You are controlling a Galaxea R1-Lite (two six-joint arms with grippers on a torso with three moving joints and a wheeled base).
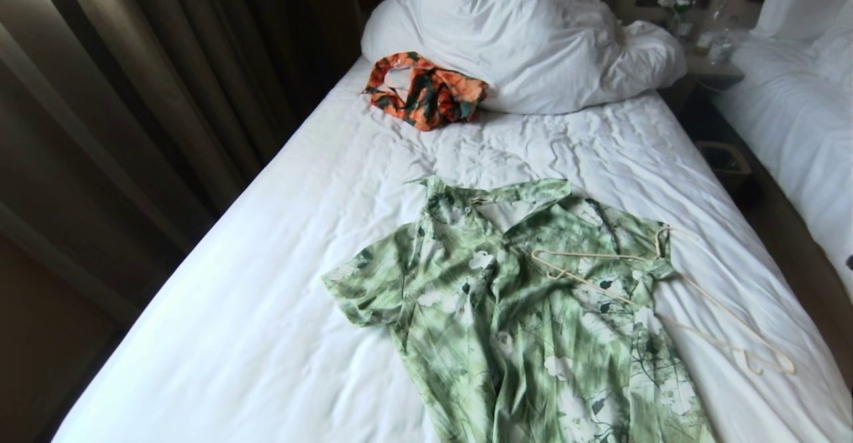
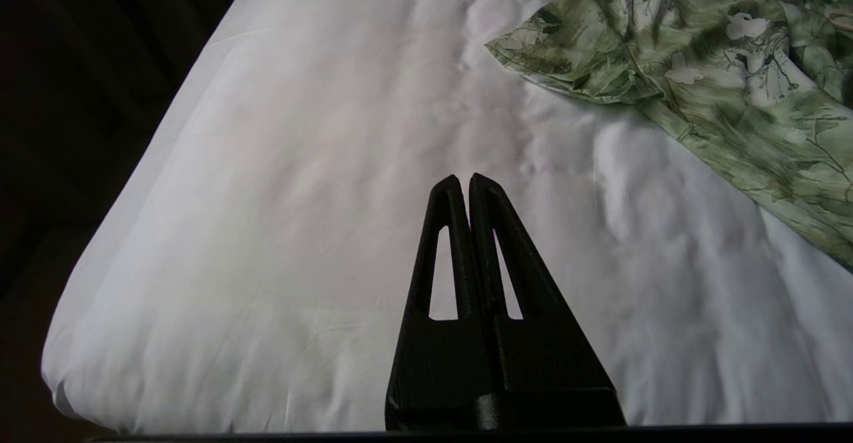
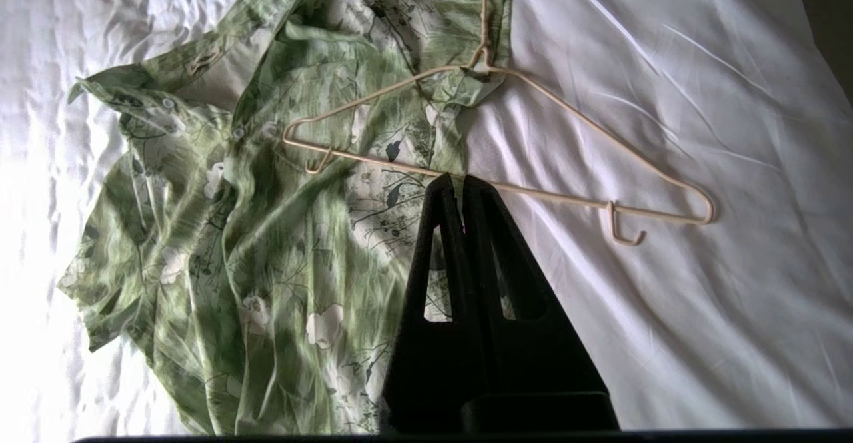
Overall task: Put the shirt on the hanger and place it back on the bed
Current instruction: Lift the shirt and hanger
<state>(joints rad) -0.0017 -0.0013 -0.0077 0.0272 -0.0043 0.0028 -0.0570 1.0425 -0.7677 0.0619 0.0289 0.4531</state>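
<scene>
left gripper (image 2: 464,180) pressed shut, empty, above bare sheet by the bed (image 1: 253,336) edge | right gripper (image 3: 460,182) shut, empty, above the hanger (image 3: 533,193) | hanger laid half on the shirt (image 1: 506,323) | orange garment (image 1: 423,90) against pillow (image 1: 533,36)

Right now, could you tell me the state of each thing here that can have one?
shirt: lying flat on the bed, collar open, not on the hanger.
hanger: lying partly on the shirt, empty.
orange garment: crumpled against the pillow.
pillow: rumpled.
bed: sheet wrinkled.
left gripper: shut, empty.
right gripper: shut, empty, above the shirt.
</scene>
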